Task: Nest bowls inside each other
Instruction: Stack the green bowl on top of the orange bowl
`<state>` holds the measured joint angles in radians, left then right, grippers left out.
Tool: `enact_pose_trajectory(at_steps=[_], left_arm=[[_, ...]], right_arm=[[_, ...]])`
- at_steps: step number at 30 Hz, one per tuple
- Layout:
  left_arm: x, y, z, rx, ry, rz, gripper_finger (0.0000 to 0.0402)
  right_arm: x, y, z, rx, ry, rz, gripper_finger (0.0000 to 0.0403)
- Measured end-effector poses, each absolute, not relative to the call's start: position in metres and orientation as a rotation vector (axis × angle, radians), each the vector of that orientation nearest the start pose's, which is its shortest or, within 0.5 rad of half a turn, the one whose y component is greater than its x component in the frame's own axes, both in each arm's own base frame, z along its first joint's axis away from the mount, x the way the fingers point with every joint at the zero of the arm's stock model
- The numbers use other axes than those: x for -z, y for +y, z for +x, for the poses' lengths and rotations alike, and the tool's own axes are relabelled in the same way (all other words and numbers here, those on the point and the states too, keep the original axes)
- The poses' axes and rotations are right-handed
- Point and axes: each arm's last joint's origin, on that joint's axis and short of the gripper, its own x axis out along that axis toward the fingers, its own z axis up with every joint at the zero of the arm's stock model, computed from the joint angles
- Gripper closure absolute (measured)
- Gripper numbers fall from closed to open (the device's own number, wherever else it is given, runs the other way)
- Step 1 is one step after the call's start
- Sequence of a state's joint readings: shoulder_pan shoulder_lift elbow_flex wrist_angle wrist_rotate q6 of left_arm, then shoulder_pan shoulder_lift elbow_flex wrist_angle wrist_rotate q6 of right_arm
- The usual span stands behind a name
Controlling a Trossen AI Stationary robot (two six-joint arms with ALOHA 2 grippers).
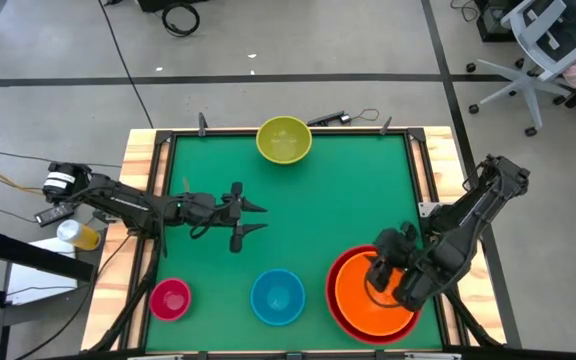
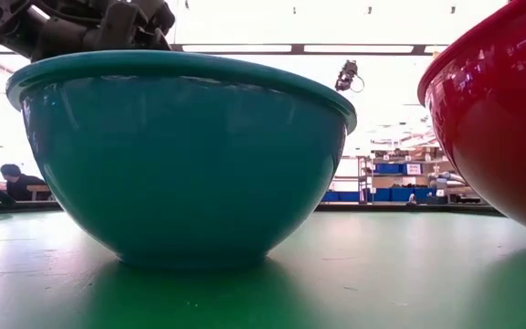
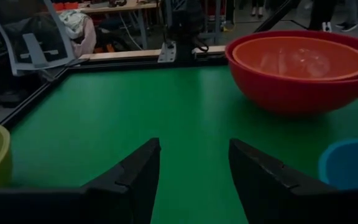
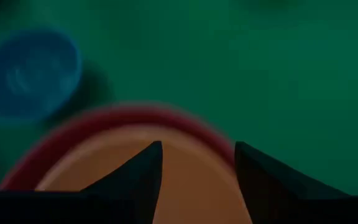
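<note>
Here, orange bowl (image 1: 366,292) nested in red bowl (image 1: 340,306) at table's (image 1: 338,190) near right corner, right gripper (image 1: 382,268) over it with fingers parted, nothing held, left gripper (image 1: 254,219) spread mid-table, blue (image 1: 277,297), pink (image 1: 170,299), yellow-green (image 1: 284,139) bowls apart.

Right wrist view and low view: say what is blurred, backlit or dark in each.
Right wrist view: dim and soft all over; the blue bowl and orange bowl have fuzzy edges, and the right gripper fingers are black shapes. Low view: bright ceiling lights backlight the blue bowl and red bowl, which fill the picture.
</note>
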<state>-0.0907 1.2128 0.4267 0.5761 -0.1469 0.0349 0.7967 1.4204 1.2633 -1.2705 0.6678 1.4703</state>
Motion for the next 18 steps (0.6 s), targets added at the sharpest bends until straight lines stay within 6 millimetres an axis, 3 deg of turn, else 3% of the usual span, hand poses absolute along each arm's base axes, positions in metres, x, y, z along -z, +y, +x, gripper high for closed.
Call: enact_pose_trajectory(at_steps=[5, 13, 18], left_arm=[[-0.197, -0.012, 0.236, -0.073, 0.239, 0.078, 0.0208], [-0.196, -0.004, 0.236, -0.114, 0.251, 0.007, 0.0208], [-0.194, -0.008, 0.236, -0.098, 0.274, 0.005, 0.0208]], right_arm=[[-0.299, 0.139, 0.210, 0.663, 0.718, 0.275, 0.0200], [-0.305, 0.055, 0.268, 0.784, 0.689, 0.393, 0.0214], [-0.311, 0.015, 0.286, 0.796, 0.616, 0.474, 0.0214]])
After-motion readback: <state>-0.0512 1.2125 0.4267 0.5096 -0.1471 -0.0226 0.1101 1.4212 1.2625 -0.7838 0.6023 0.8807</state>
